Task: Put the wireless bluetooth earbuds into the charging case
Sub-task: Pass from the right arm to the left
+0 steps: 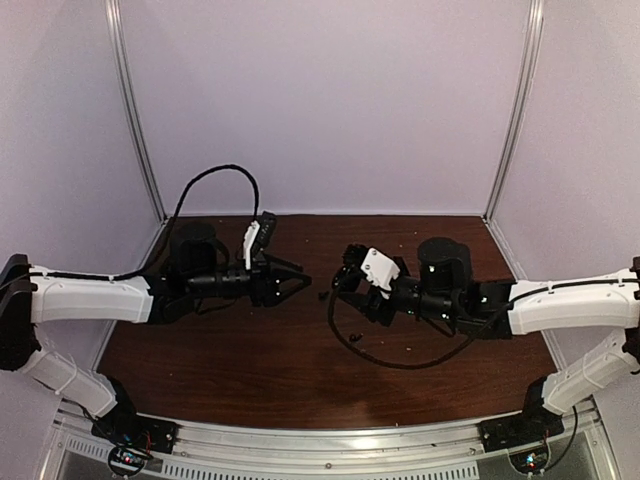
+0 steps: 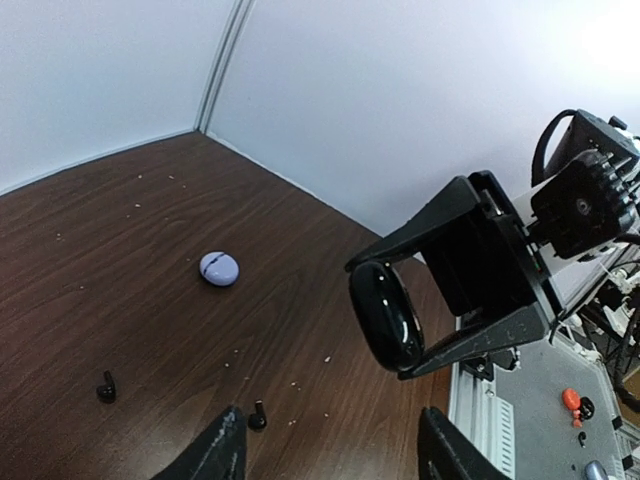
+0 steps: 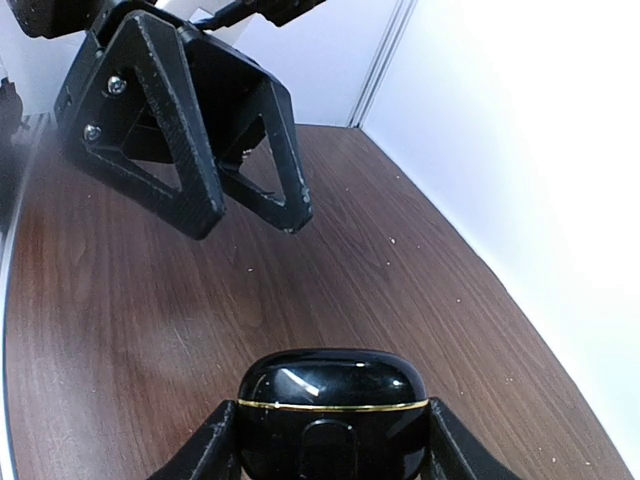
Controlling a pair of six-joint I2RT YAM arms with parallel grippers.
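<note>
The white-and-black left arm (image 1: 90, 298) reaches in over the dark brown wood-grain table (image 1: 250, 370). Its left pincer (image 1: 298, 282) hangs above the wood with its black triangular fingers (image 2: 225, 455) spread wide.

In the left wrist view, two tiny black stemmed earbuds lie on the bare table. One (image 2: 106, 387) is well off to the left of the pincer. The other (image 2: 258, 415) appears just beside the tip of its left-hand finger, though that tip is well above it and does not touch it.

Farther back sits a small rounded pale lavender case (image 2: 219, 268), shut, with a dark seam across it, well apart from both pincers.

From above, a small dark speck (image 1: 322, 296) shows on the wood in the gap between the two pincers, too small to make out.

To the right, the right pincer (image 1: 345, 285) faces the left one, tips near but apart. It pinches a glossy black rounded charging case (image 3: 330, 400) with a thin gold seam line. Its fingers (image 3: 200, 450) press on the case's two sides, and the lid is down. The case is held clear of the table, and the black earbuds lie lower, apart from it. Behind it the white right arm (image 1: 570, 300) stretches off to the right edge.
</note>
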